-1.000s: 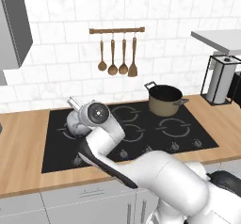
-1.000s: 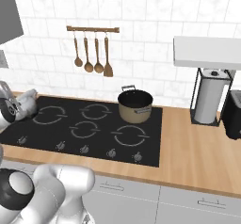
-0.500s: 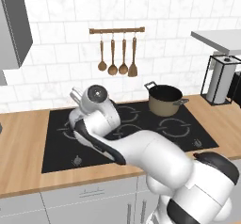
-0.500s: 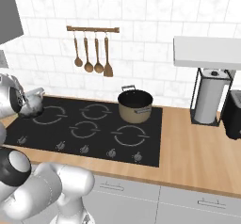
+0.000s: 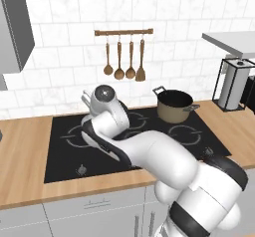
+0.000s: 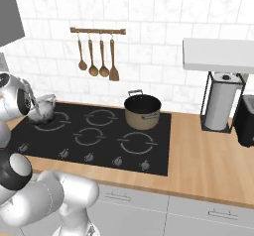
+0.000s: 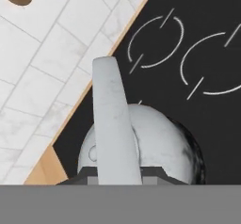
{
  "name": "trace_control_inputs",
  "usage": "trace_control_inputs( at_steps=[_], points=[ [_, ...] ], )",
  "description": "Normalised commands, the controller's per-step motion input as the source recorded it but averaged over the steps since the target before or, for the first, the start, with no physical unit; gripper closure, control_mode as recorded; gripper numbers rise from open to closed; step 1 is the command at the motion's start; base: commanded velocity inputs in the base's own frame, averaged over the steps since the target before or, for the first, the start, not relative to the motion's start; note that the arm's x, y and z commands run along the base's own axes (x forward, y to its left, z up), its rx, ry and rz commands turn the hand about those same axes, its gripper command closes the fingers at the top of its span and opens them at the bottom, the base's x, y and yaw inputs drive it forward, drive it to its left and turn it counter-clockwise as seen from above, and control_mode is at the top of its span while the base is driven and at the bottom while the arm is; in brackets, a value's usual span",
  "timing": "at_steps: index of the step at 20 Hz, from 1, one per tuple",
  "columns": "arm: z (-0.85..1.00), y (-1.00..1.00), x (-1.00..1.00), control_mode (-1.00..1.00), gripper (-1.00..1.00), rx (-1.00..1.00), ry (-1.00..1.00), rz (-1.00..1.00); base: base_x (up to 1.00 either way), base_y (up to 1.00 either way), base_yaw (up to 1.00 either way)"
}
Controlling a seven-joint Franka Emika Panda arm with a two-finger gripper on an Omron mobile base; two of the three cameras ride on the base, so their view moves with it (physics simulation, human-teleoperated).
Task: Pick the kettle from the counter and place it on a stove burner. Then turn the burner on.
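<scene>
Over the black glass cooktop [image 6: 99, 131], the squat silvery metal kettle [image 6: 43, 109] is held by its handle; finger opening cannot be told. Placing step; lowering onto the burner ring is needed.

The white arm reaches from the base forward and left, over the near edge of the black cooktop [image 5: 149, 131] to its far left corner, elbow bent, wrist turned down; the gripper's [image 7: 115, 178] jaws close on the kettle's [image 7: 155, 148] handle
</scene>
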Motion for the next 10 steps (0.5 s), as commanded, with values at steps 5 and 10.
trace_control_inputs(
  at_steps=[5, 10],
  points=[
    [-0.16, 0.00, 0.39, -1.00, 1.00, -0.01, 0.04, -0.01, 0.00, 0.00, 0.00],
    [-0.19, 0.00, 0.35, -1.00, 1.00, 0.00, 0.04, 0.00, 0.00, 0.00, 0.00]
  ],
)
